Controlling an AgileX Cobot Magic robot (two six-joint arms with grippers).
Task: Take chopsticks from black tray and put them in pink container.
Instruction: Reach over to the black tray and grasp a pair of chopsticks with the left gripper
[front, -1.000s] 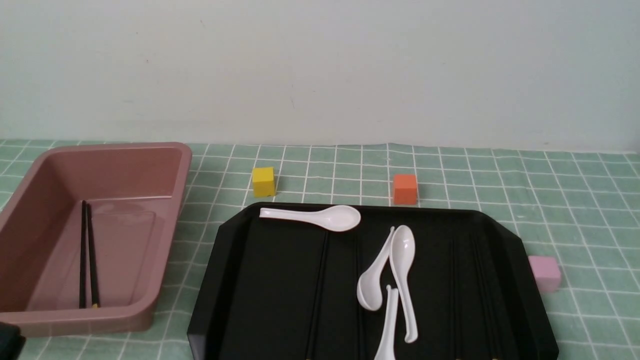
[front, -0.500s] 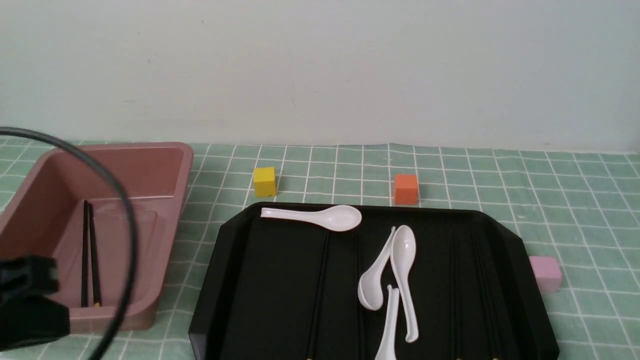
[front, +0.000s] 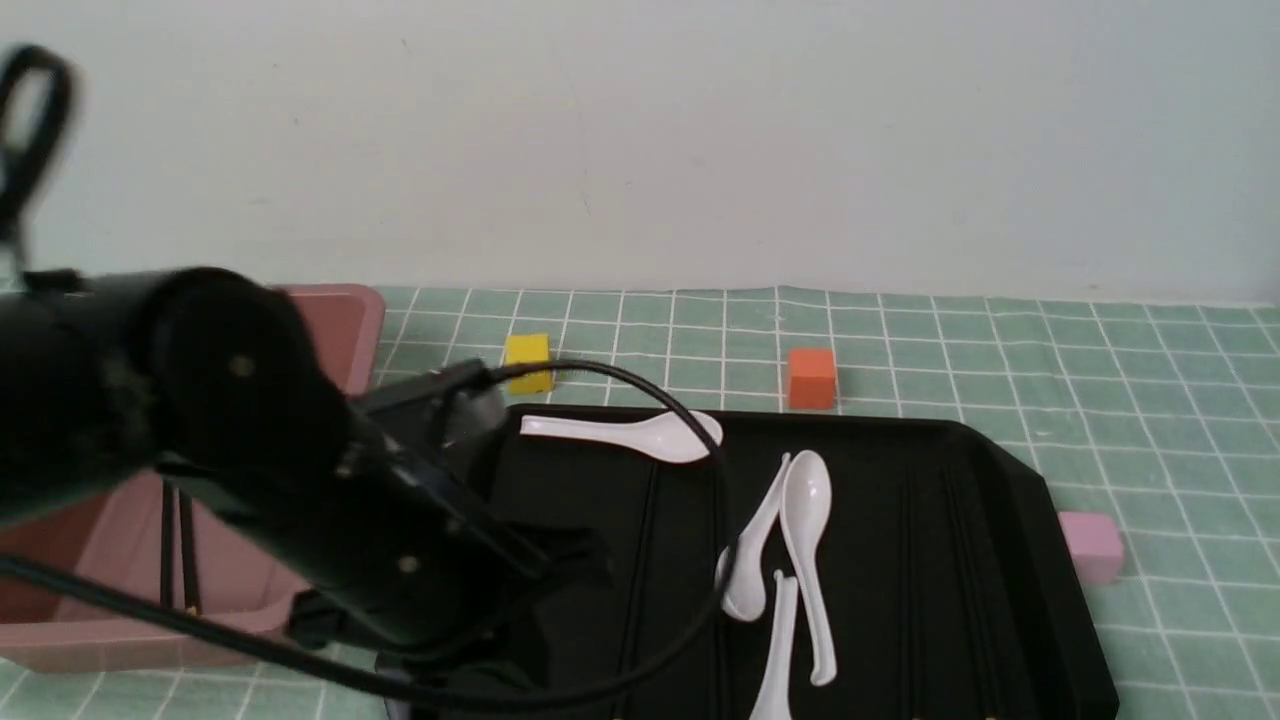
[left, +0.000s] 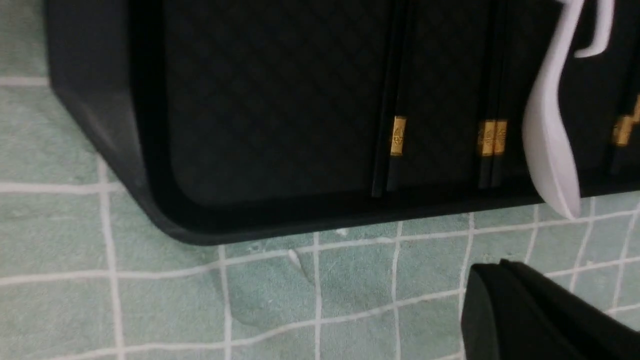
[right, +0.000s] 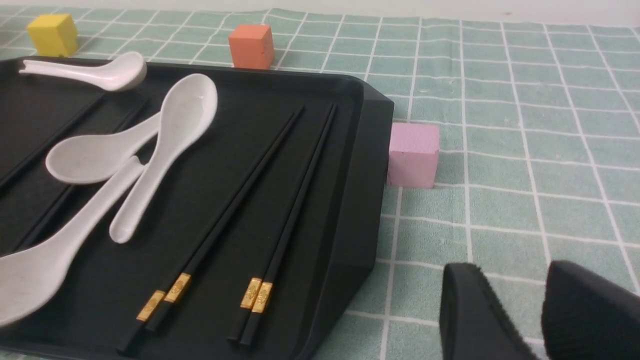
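Observation:
The black tray (front: 900, 520) lies at the centre of the checked cloth. Several black chopsticks with gold bands rest in it: two pairs (right: 240, 200) near its right side and more (left: 395, 100) near its left front corner. Two chopsticks (front: 178, 540) lie inside the pink container (front: 350, 320) at the left. My left arm (front: 250, 440) reaches across the container's right side and the tray's left part. My left gripper (left: 492, 265) hangs shut and empty over the cloth, just in front of the tray's near rim. My right gripper (right: 512, 270) is open over the cloth, right of the tray.
Several white spoons (front: 805, 540) lie in the tray, one (front: 640, 435) near its far rim. A yellow cube (front: 527, 355) and an orange cube (front: 810, 377) stand behind the tray. A pale pink cube (front: 1090, 545) sits by its right rim. A black cable (front: 700, 470) loops over the tray.
My left arm has swung in from the lower left corner and now covers much of the pink container and the tray's left side. The chopsticks and spoons have not moved.

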